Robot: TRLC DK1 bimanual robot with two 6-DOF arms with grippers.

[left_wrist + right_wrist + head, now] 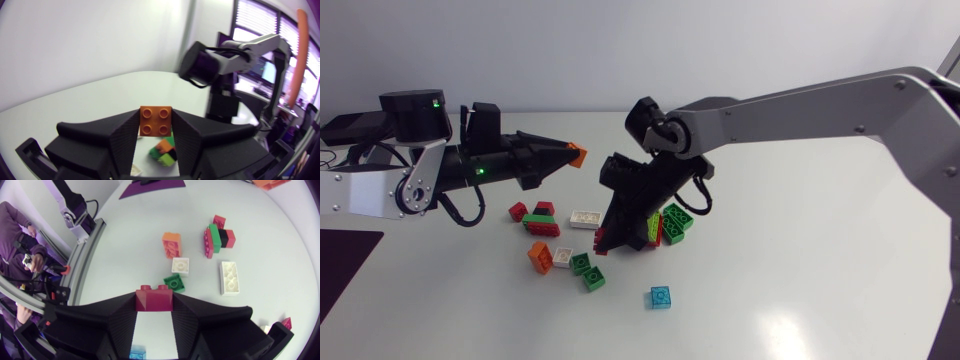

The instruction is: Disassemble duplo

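**Each pincer grips one brick**

Head view: your left gripper [567, 152] is closed narrowly on an orange brick [577, 155], well above the loose bricks [584, 219] on the table [800, 250]. Your right gripper [607, 233] pinches a red brick [601, 243] above them.

Left wrist view: both fingers press the orange brick's sides.

Right wrist view: the red brick sits clamped at the fingertips, with a green brick [174, 282] just ahead.

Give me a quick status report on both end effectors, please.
Left end effector shut on orange brick, raised. Right end effector shut on red brick. Loose bricks on table; nothing blocking.

Smooth white table [820, 240], soft glare
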